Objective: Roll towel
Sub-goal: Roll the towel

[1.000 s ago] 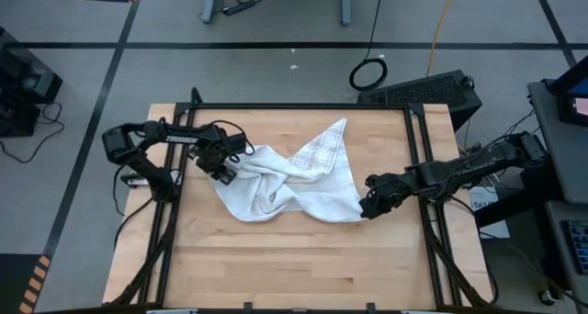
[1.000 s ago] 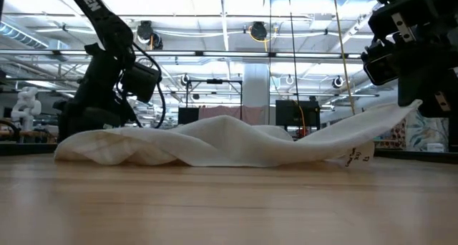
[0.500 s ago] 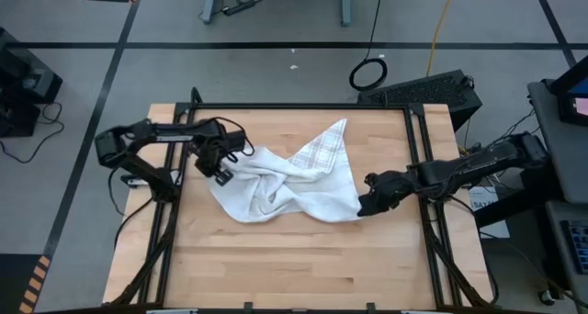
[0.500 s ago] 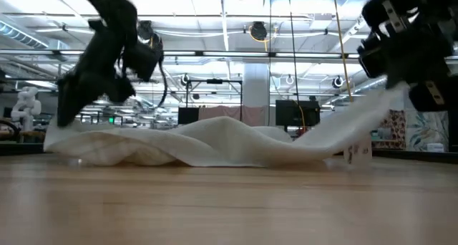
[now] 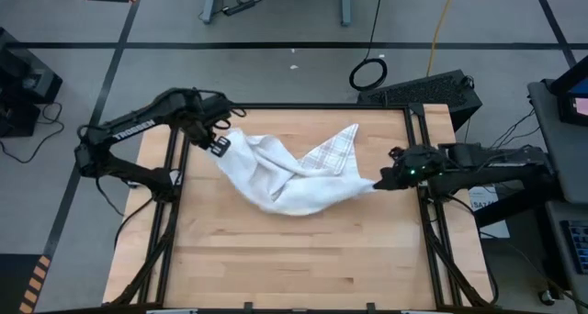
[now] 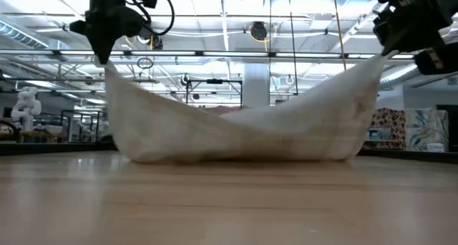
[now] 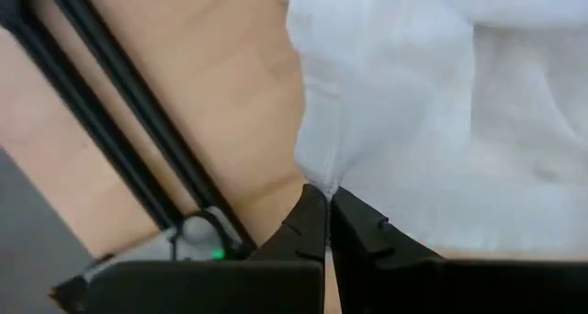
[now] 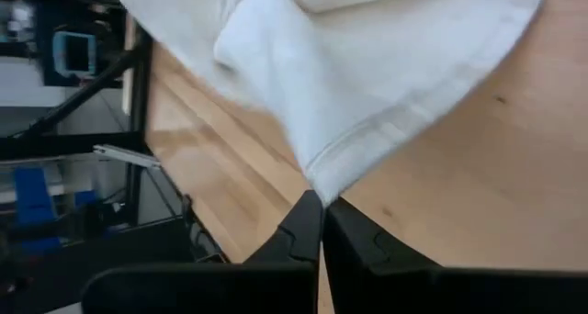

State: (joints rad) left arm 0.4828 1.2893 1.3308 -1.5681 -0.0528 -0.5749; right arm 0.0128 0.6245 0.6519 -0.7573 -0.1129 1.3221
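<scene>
The white towel (image 5: 289, 172) with thin grey check lines hangs like a hammock between my two grippers above the wooden table (image 5: 276, 268). Its middle (image 6: 236, 148) sags onto the tabletop. My left gripper (image 5: 220, 144) is raised at the far left, shut on the towel's left end. My right gripper (image 5: 381, 181) is raised at the right edge, shut on the towel's right corner. A checked flap (image 5: 335, 149) lies folded over toward the far side. My left gripper pinches the towel's left corner (image 7: 317, 176) between its two fingers, pointing down from above. The cloth hangs below the fingers and slopes down to the table. My right gripper pinches the hemmed right corner (image 8: 322, 181) between its two fingers, slanting down from the table's right side. That end is lifted clear, and the cloth slopes down to the sagging middle.
A black metal frame (image 5: 303, 107) runs along the table's far, left and right edges. Bare wood (image 5: 294, 259) lies between the towel and the near edge. A black case (image 5: 427, 89) and a cable loop (image 5: 367, 73) lie on the floor beyond the far edge.
My left gripper has shut on the towel's left end and risen high, shifting toward the far edge. My right gripper has risen and drawn back toward the right edge. Both ends of the towel are lifted clear; its middle stays on the table.
</scene>
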